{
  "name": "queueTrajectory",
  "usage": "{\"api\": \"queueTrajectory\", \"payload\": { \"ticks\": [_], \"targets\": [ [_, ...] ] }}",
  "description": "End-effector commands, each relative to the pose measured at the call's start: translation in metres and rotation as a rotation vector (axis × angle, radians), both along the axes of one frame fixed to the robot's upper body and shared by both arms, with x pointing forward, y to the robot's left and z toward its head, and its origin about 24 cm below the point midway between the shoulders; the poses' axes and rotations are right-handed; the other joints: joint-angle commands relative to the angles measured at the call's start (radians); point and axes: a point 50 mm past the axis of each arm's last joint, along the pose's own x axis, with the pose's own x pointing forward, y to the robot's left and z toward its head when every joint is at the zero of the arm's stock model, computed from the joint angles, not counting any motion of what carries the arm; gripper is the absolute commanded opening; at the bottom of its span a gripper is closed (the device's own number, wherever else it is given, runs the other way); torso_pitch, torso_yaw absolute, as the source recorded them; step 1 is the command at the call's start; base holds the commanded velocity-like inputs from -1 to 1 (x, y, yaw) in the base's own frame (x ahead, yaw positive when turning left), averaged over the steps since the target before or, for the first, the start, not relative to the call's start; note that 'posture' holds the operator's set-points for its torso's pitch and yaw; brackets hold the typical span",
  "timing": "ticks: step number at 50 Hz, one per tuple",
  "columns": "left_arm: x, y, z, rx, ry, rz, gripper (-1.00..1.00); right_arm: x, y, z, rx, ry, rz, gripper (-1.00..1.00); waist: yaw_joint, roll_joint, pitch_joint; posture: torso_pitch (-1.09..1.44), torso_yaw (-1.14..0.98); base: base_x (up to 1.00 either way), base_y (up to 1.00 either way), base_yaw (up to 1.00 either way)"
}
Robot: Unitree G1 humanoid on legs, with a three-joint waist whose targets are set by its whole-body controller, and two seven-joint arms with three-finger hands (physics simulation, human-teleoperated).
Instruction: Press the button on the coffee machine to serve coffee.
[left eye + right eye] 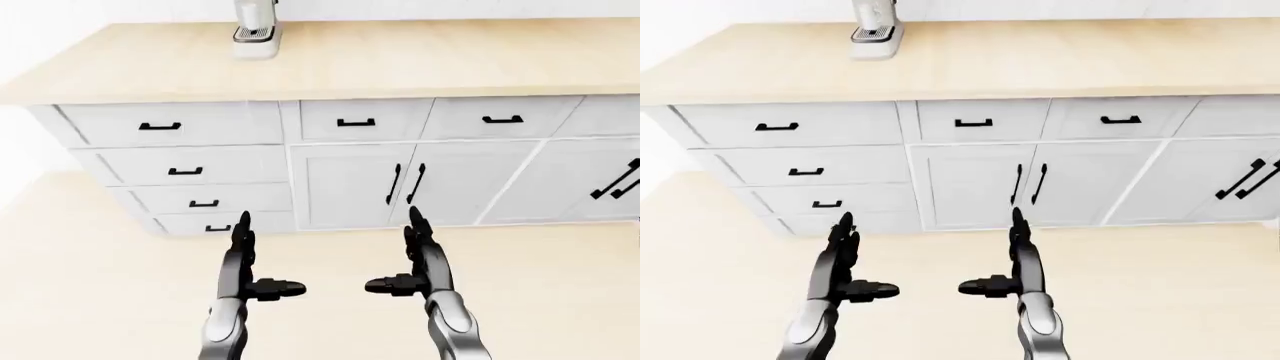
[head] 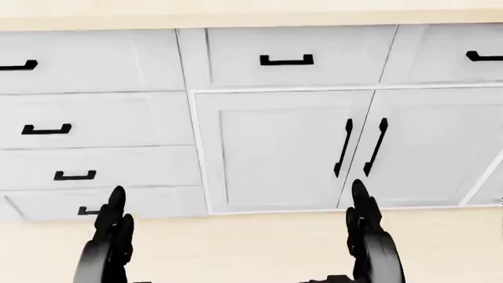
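Note:
The coffee machine [image 1: 256, 30] stands at the top left of the left-eye view on the light wood counter [image 1: 420, 64]; only its base and drip tray show, and its button is out of view. My left hand [image 1: 252, 259] and right hand [image 1: 412, 255] are low in the view over the floor, far below the counter. Both hands are open, fingers pointing up and thumbs turned inward, holding nothing.
White cabinets run under the counter: a stack of drawers [image 1: 185, 171] at left, double doors [image 1: 405, 184] with black handles in the middle, more doors [image 1: 620, 180] at right. Pale wood floor [image 1: 100, 277] lies between me and the cabinets.

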Motion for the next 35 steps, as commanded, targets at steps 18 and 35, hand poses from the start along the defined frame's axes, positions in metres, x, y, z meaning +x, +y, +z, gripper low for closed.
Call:
{"api": "queueTrajectory", "payload": {
  "ticks": [18, 35],
  "targets": [
    [0.01, -0.003, 0.041, -0.015, -0.197, -0.002, 1.0, 0.015, 0.005, 0.026, 0.006, -0.146, 0.036, 1.0, 0.006, -0.005, -0.082, 0.0, 0.0, 0.0, 0.0, 0.0],
    [0.06, 0.037, 0.19, -0.036, -0.389, 0.126, 1.0, 0.029, -0.03, 0.174, -0.109, -0.258, -0.017, 1.0, 0.012, -0.006, -0.087, 0.0, 0.0, 0.0, 0.0, 0.0]
  ]
}}
